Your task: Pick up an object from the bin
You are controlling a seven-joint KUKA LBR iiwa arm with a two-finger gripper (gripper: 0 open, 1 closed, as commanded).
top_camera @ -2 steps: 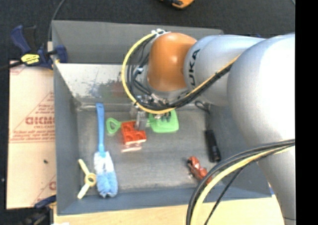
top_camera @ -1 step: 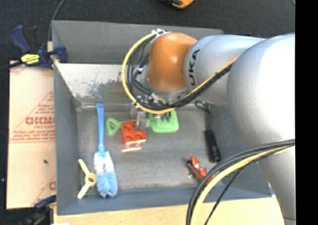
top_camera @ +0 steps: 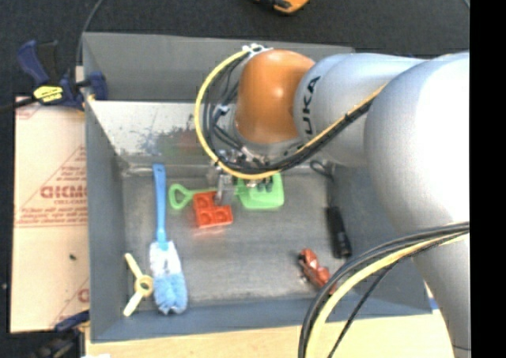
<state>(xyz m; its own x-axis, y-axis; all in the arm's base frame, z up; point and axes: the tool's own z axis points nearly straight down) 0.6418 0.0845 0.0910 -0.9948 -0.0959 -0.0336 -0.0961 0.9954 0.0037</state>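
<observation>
My gripper [top_camera: 239,180] hangs low over the middle of the bin, just below the arm's orange cover. Directly under it and slightly to the right lies the scoop of a green toy shovel [top_camera: 265,196], partly hidden by the gripper. A red toy brick [top_camera: 213,211] lies just left of and below the gripper, close to it. The shovel's ring-shaped handle [top_camera: 180,197] touches the red brick's left side.
A blue bottle brush [top_camera: 164,252] lies along the left side, with a yellow propeller-shaped piece [top_camera: 136,283] by its bristles. A black pen-like stick [top_camera: 338,231] and a small red toy [top_camera: 314,267] lie at the right. The arm covers the bin's right side.
</observation>
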